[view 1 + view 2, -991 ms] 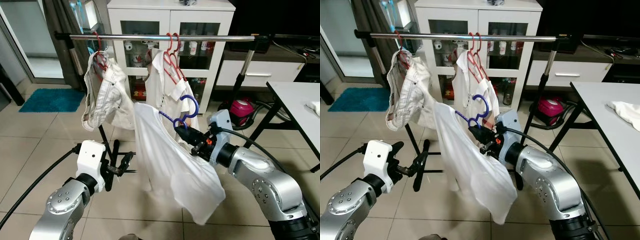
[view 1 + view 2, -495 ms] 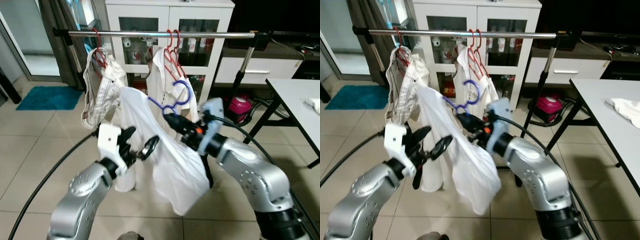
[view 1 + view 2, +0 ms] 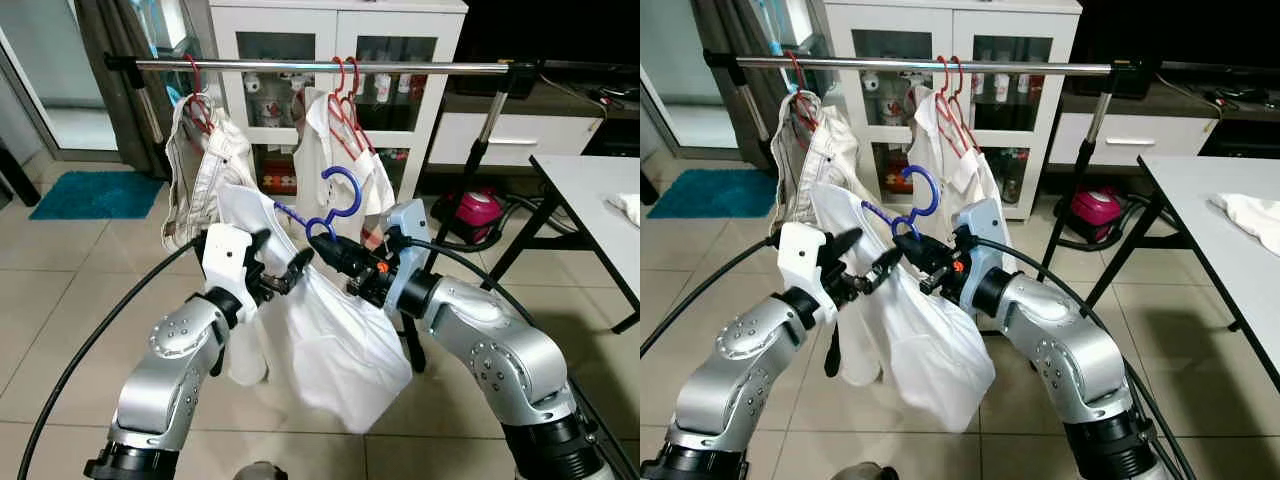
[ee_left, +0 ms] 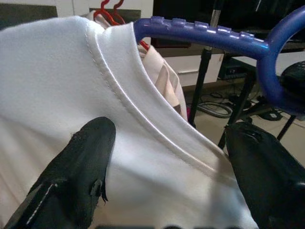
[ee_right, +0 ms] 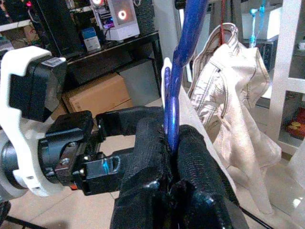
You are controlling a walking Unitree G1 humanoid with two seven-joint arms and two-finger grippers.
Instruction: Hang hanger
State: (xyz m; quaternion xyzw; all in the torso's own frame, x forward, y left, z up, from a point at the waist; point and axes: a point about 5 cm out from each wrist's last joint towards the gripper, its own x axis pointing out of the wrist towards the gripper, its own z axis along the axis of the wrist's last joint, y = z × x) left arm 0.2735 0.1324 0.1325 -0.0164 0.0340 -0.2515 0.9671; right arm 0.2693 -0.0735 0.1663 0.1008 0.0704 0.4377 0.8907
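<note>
A: Where is the blue hanger (image 3: 335, 200) held, and by what?

B: It is clamped just below its hook by the right gripper (image 3: 340, 256), whose fingers are pinched shut on the blue plastic, as is seen plainly in the right wrist view. A white shirt (image 3: 335, 335) is draped on it. The hanger is held in front of the clothes rail (image 3: 330, 67) and well below it, between the beige garment (image 3: 205, 180) on the left and the white shirt on red hangers (image 3: 345, 115) to the right.

A: And the left gripper (image 3: 283, 276)?

B: Its fingers are spread apart, one on either side of the shirt's collar, with nothing pinched between them yet.

A: What could go wrong from here?

B: The hook is still far under the rail, so a long lift is judged to be needed. The shirt sits lopsided, bunched low on the right side; it could slide off if the hanger is tilted during the lift. The hook could also be snagged on the red hangers nearby.

A: What differs from half a second earlier?

B: The hanger has been raised slightly and brought nearer, and the left gripper has been moved in until the collar is bracketed.
</note>
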